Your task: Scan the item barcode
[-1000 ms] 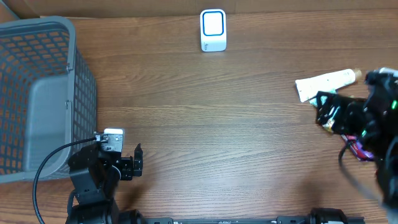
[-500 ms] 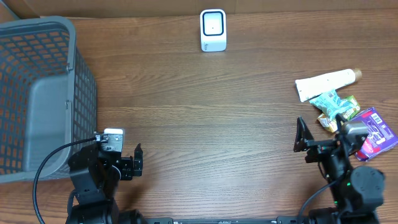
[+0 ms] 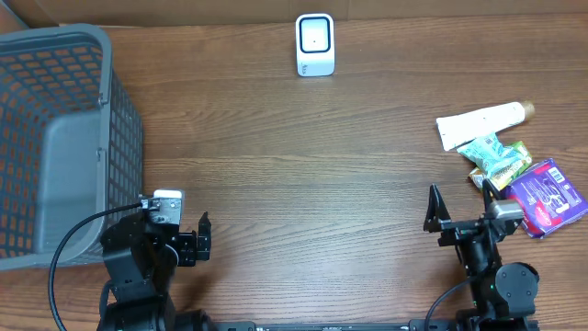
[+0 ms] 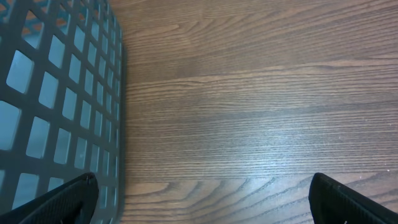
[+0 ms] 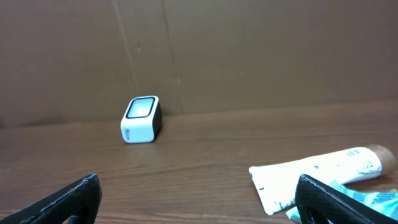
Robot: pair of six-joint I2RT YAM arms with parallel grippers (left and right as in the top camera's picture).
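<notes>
**Waiting with jaws spread, both grippers clear of the items**

Overhead: the white barcode scanner [image 3: 315,43], with a blue-rimmed window, stands at 12 o'clock near the far edge of the wooden table [image 3: 303,165]. Four items lie together at 3 o'clock. A white tube [image 3: 482,122] with a tan cap is farthest back, and a light-blue packet touches its near side, with a yellow-green one beside it. A purple packet [image 3: 544,196] comes next, close to the right edge. All four carry print, but none is large enough to read. A grey mesh basket [image 3: 55,138] fills the 9 o'clock side. The table's middle is a broad stretch of bare wood between basket, scanner and items. The left gripper [image 3: 206,237] sits at 7 o'clock just beside the basket, released and grasping nothing. The right gripper [image 3: 459,198] sits at 5 o'clock, jaws wide and grasping nothing. The purple packet is just at its 3 o'clock side, apart from the fingers.

Left wrist: the two fingertips show in the bottom corners, far apart, with only wood grain between them. The basket wall runs along 9 o'clock.

Right wrist: the fingertips are spread to both bottom corners. The scanner stands at 11 o'clock against a cardboard wall [image 5: 249,50]. The tube and a corner of the light-blue packet lie at 4 o'clock, beside the right finger. No lettering is legible.
</notes>
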